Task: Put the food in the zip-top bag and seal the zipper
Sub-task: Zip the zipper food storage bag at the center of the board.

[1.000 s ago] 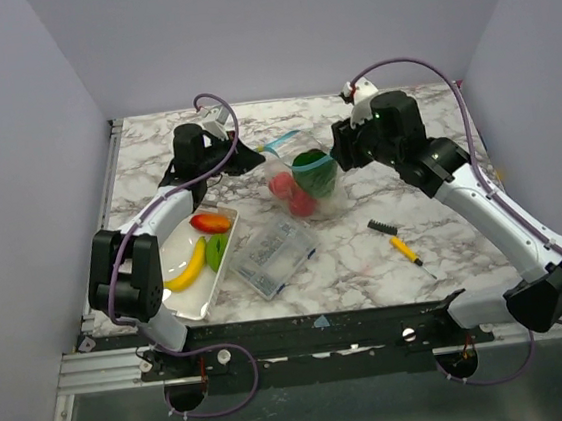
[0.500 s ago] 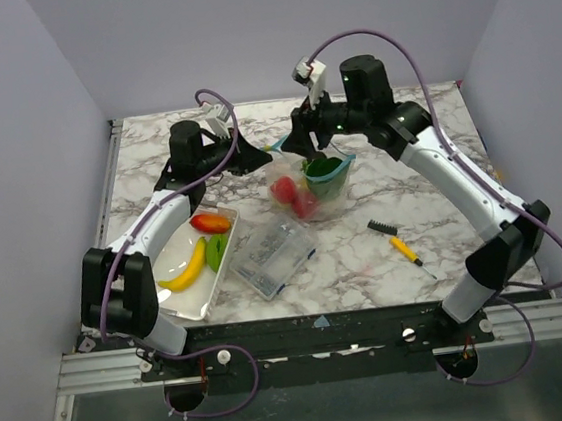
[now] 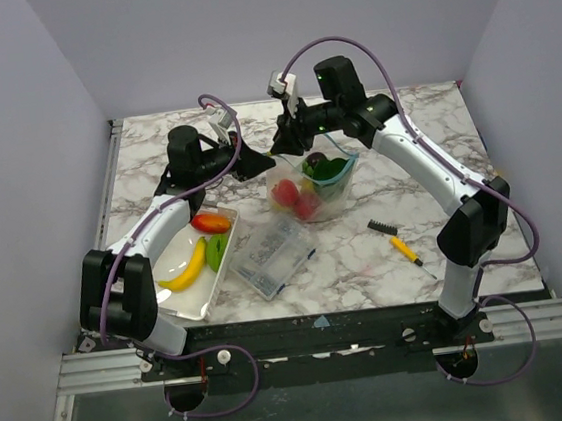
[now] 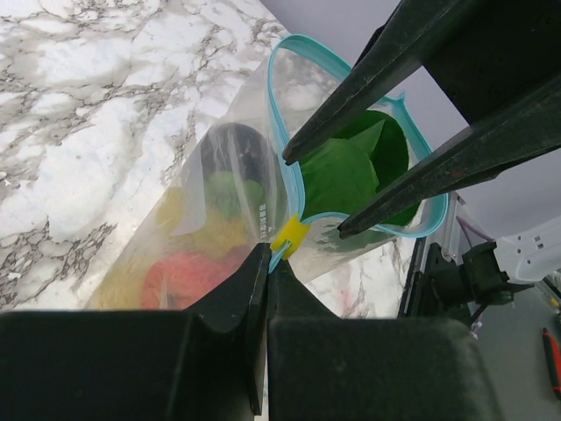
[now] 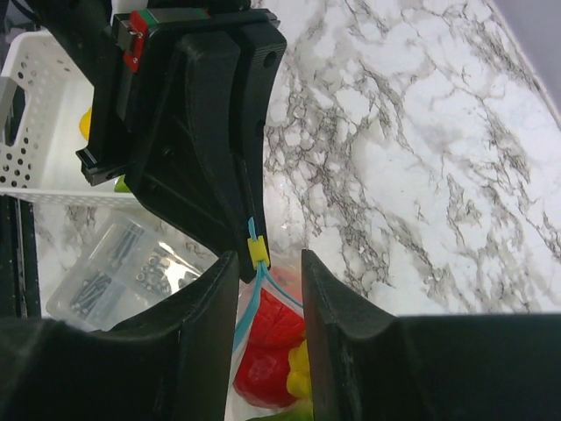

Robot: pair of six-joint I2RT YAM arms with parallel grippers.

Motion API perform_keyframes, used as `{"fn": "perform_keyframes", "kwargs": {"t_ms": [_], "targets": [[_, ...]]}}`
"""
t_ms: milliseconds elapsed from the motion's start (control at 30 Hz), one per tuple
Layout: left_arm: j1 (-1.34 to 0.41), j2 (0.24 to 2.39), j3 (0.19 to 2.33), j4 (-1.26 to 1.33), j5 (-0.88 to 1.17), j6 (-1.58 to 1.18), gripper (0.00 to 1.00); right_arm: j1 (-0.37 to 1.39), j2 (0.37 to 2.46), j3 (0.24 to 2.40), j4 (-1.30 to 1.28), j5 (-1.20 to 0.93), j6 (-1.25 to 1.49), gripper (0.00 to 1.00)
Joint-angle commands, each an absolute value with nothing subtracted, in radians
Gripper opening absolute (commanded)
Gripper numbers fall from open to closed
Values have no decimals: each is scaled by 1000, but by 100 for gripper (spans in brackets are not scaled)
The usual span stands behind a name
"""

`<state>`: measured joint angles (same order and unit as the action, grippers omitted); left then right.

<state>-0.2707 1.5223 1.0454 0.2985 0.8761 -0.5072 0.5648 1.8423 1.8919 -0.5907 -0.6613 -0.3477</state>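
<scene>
The clear zip-top bag (image 3: 321,188) stands mid-table with its mouth open. It holds red fruit (image 3: 290,195), a yellow piece and a green piece (image 4: 351,171). My left gripper (image 4: 267,256) is shut on the end of the light blue zipper (image 4: 282,132), right by its yellow slider (image 4: 290,237). My right gripper (image 5: 269,263) is open, and its fingers (image 5: 219,303) straddle the zipper (image 5: 250,303) just behind the slider (image 5: 256,253). In the top view the two grippers meet at the bag's left corner (image 3: 274,158). A banana (image 3: 188,266), an orange-red piece (image 3: 210,222) and a green piece (image 3: 218,247) lie in the white tray (image 3: 197,292).
A clear rigid box (image 3: 273,255) of small parts lies in front of the bag, beside the tray. A small black brush and a yellow-handled screwdriver lie to the front right. The right arm arches over the back of the table above the bag.
My right gripper has swung left from the bag's right side, over its mouth, to the slider end by the left gripper. The left gripper has kept its hold.
</scene>
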Motion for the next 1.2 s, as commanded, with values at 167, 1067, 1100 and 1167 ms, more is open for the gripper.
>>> {"fn": "perform_keyframes", "kwargs": {"t_ms": [167, 1067, 1100, 1167], "targets": [[-275, 1479, 1026, 370, 944, -474, 0, 571, 1873, 1913, -612, -783, -419, 36], [-253, 1487, 1024, 339, 892, -507, 0, 566, 1825, 1836, -558, -636, -360, 0], [-249, 1486, 1022, 336, 882, -508, 0, 563, 1815, 1824, -547, -626, -352, 0], [-240, 1481, 1021, 322, 861, -508, 0, 557, 1794, 1798, -519, -608, -330, 0]]}}
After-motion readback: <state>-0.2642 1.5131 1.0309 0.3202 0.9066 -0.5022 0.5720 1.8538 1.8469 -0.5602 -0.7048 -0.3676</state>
